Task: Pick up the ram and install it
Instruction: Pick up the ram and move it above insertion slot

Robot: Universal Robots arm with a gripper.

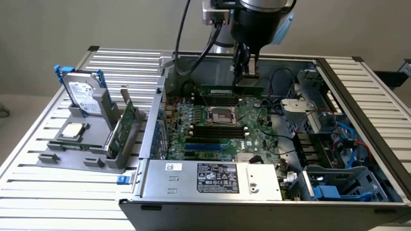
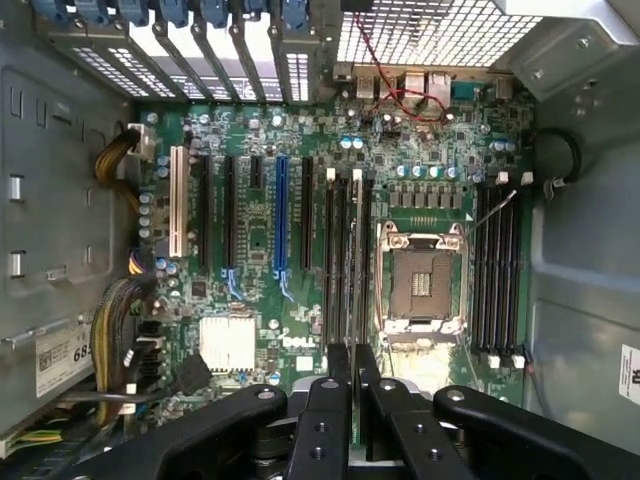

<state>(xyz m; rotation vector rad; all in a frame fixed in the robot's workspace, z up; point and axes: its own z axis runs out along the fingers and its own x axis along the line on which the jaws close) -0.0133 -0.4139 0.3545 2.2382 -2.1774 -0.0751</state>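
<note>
Nearest, the power-supply cover (image 1: 212, 178) of the open computer case (image 1: 257, 217) on the slatted worktop (image 1: 57, 192), then the motherboard (image 1: 222, 139) with its bare CPU socket (image 1: 224, 114), and high above that the ram (image 1: 217, 90), level over the slots on the socket's near side, clamped in the claw (image 1: 247, 79).

Behind my desk (image 1: 38, 192) of silver slats, a plain beige wall (image 1: 96, 24) stands at 12 o'clock; pale floor (image 1: 13, 98) shows at 9 o'clock.
</note>
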